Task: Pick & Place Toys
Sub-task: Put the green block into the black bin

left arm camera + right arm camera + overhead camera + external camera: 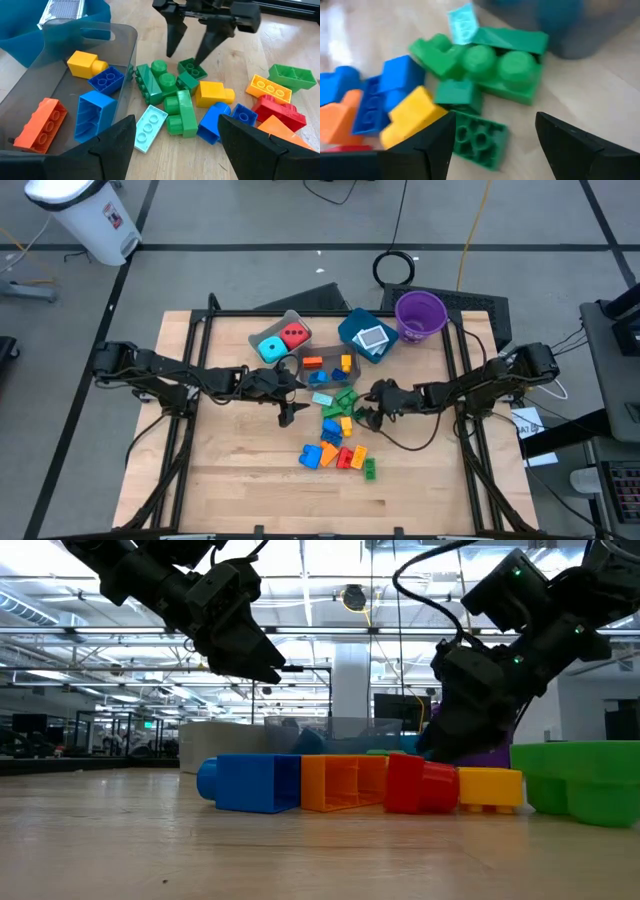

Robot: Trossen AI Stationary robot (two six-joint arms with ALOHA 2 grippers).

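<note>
I see both claws wide and holding nothing, the right gripper (192, 42) over a small green brick (192, 67), the left gripper (287, 416) beside the pile.

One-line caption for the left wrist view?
Open right gripper hovers over a green brick in the pile beside the grey bin.

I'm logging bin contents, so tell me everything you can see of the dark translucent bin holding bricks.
The dark bin is a smoky, see-through plastic tub with thin walls, rounded corners and a slot handle cut in one wall. It stands upright on the wooden table, between the grey bin and the teal bin. Inside lie an orange brick, two blue bricks and a yellow brick. A green brick rests against its outer wall.
</note>
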